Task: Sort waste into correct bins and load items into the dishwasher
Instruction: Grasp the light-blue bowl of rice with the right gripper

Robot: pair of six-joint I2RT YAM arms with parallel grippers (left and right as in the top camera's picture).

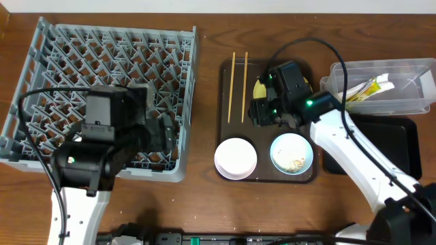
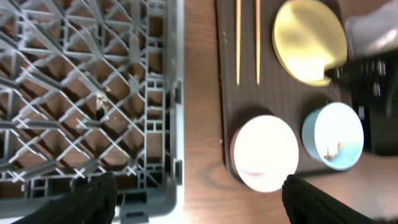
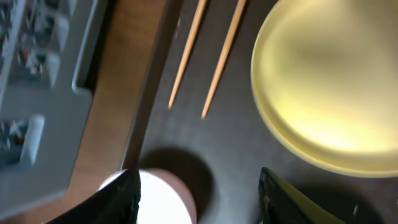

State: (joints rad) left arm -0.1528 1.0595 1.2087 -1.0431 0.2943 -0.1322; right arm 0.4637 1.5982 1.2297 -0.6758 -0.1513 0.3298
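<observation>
Judging by how things lie, the sorting has begun and the loading has not. One crumpled green-and-yellow wrapper (image 1: 371,88) lies inside the clear rectangular plastic tub (image 1: 415,103) at the far right, so that piece of waste looks dealt with. The shallow black rectangular tray (image 1: 400,139) just beside the tub shows nothing on its bare part. The large square grey plastic dish rack (image 1: 41,82) on the left holds no dishes.

All the crockery I can see sits on the dark-brown serving tray (image 1: 264,141) between rack and bins. The round yellow plate (image 2: 310,40) is at the far end, with the white bowl (image 1: 236,158) and the light-blue bowl (image 1: 291,153) side by side at the near end. Pale rice-like crumbs (image 1: 296,163) lie in the light-blue bowl and probably need tipping out before it goes to the rack. No small cup shows in any view.

The right gripper (image 3: 199,174) hangs low over the serving tray at the plate's near edge, jaws apart with nothing between them, so the plate looks like the next thing to go. The left gripper (image 2: 199,180) hovers over the rack's near right corner, jaws wide apart and empty.

Two thin wooden chopsticks (image 1: 239,87) lie side by side just beside the plate, on the rack side, and could be nudged as it is lifted. The left arm hangs above part of the rack, where the plate would have to land.
</observation>
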